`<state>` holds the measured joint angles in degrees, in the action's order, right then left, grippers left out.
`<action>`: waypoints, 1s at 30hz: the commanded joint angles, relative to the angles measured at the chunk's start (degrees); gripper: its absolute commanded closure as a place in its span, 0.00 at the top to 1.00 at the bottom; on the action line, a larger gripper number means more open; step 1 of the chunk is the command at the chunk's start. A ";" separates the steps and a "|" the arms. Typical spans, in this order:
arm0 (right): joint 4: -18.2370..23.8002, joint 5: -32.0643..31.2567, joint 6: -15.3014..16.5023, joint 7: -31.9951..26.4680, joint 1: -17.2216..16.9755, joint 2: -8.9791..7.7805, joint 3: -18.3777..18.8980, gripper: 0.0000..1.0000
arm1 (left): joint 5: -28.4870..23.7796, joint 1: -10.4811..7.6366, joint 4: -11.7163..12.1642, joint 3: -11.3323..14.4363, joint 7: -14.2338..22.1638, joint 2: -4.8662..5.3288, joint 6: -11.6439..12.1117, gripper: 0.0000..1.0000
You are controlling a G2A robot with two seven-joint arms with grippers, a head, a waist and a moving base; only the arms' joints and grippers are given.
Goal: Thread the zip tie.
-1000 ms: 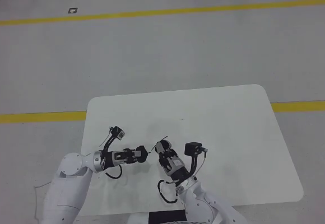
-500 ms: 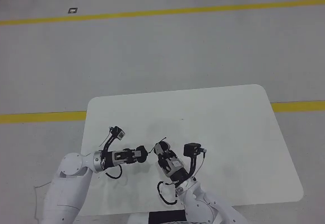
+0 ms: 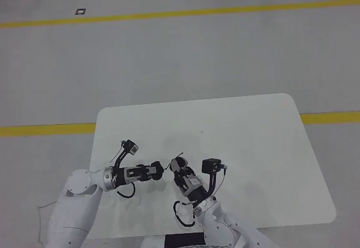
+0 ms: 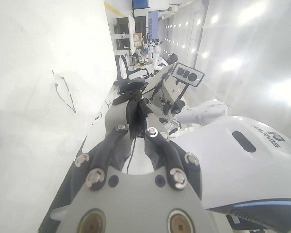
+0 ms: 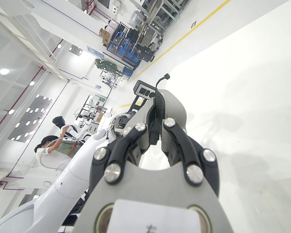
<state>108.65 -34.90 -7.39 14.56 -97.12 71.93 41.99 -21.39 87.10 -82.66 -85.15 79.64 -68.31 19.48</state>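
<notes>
Over the table's (image 3: 254,142) left part, about midway between its near and far edges, the left gripper (image 3: 157,168) points toward the right one, its fingers pressed together on a thin black strand of the zip tie (image 4: 131,150) that trails back between them in the left wrist view. Just beside it, nearly tip to tip, the right gripper (image 3: 178,163) is clamped on the zip tie as well. In the right wrist view the tie's curved end with its small square head (image 5: 166,75) sticks out past the fingertips, raised above the table.

White table (image 3: 261,124), rounded corners — dark speck (image 3: 200,131)
</notes>
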 commanded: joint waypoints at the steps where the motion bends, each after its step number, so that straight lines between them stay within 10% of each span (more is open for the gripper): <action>1: -0.03 0.10 -0.08 0.08 0.09 -0.06 -0.12 0.00 | 0.00 0.00 0.00 0.00 0.00 0.00 0.00 0.00; 30: -0.37 -1.11 -1.23 -0.48 0.26 -0.15 -0.42 0.00 | 0.00 0.00 0.00 0.00 0.00 0.00 0.00 0.00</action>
<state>108.32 -35.98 -8.62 14.23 -96.88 71.76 41.60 -21.39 87.10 -82.66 -85.15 79.64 -68.31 19.48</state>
